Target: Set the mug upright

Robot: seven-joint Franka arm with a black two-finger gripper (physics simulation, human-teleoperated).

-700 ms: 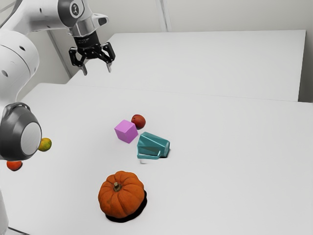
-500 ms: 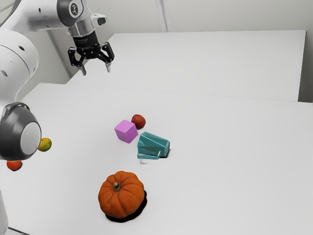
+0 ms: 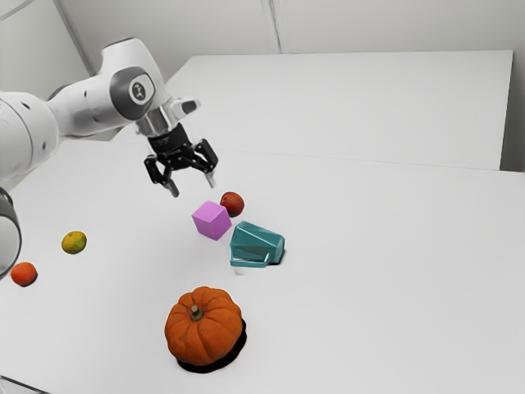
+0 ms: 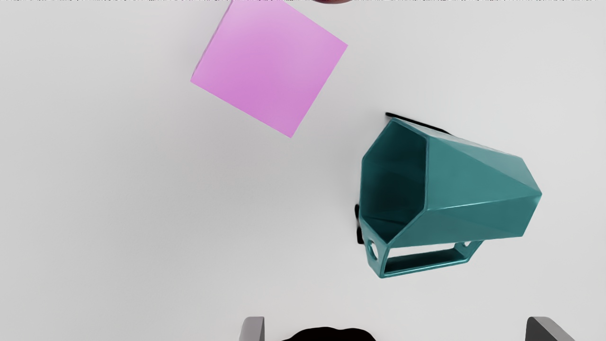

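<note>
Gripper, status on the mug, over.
Gripper open, empty, above table. Teal mug on its side, ungrasped. Pink cube near its mouth, not touching; might crowd approach.

The arm [image 3: 86,107] is white (grey joint cap [image 3: 125,100]), the end effector [image 3: 193,189] black.

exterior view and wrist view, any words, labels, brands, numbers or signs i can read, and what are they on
No readable words or numbers.
Arm: a round emblem on its dark joint cap, too small to make out.
Mug, pink cube, pumpkin: no marking visible.
</note>
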